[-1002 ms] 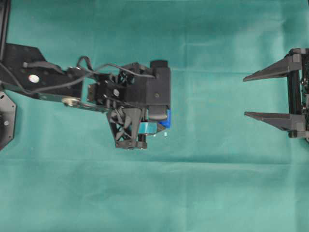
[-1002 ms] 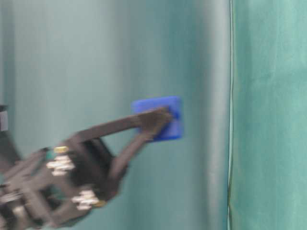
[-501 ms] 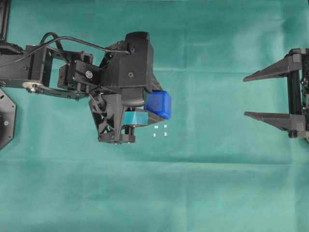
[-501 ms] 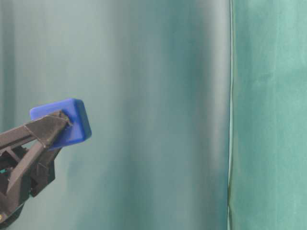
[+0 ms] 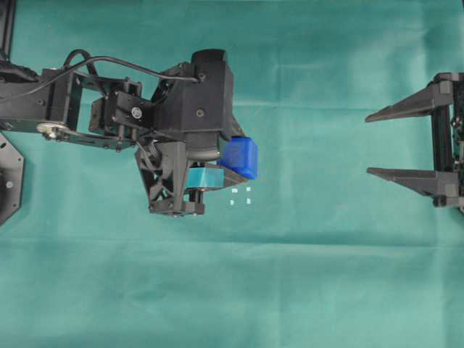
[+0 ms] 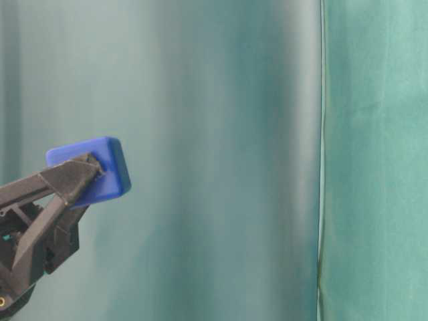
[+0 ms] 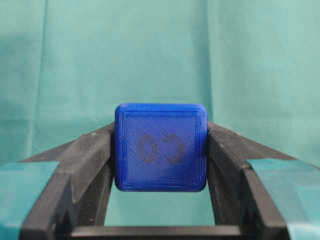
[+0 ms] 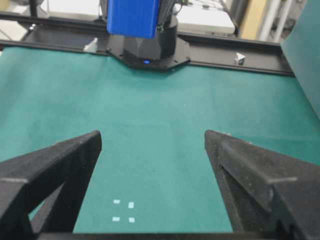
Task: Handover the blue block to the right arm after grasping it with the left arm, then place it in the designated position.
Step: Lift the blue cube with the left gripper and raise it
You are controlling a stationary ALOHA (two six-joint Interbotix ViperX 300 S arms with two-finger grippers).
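The blue block (image 5: 240, 156) (image 7: 161, 147) (image 6: 93, 170) (image 8: 133, 18) is lifted off the green cloth, clamped between the teal-taped fingers (image 7: 86, 160) of my left gripper (image 5: 226, 168). The left arm (image 5: 109, 119) reaches in from the left edge. The designated position (image 5: 241, 196) (image 8: 123, 211), four tiny white marks, lies on the cloth just below and right of the block. My right gripper (image 5: 368, 143) (image 8: 152, 137) stands open at the far right with nothing between its all-black fingers, well apart from the block.
Green cloth (image 5: 304, 275) covers the table. A green cloth backdrop with a vertical seam (image 6: 321, 160) stands behind. In the right wrist view the left arm's black base (image 8: 147, 50) and a black rail (image 8: 235, 47) sit at the far edge.
The left gripper rose off the cloth with the blue block, uncovering the white marks. Over the last half second it barely shifted. The right gripper has not moved.
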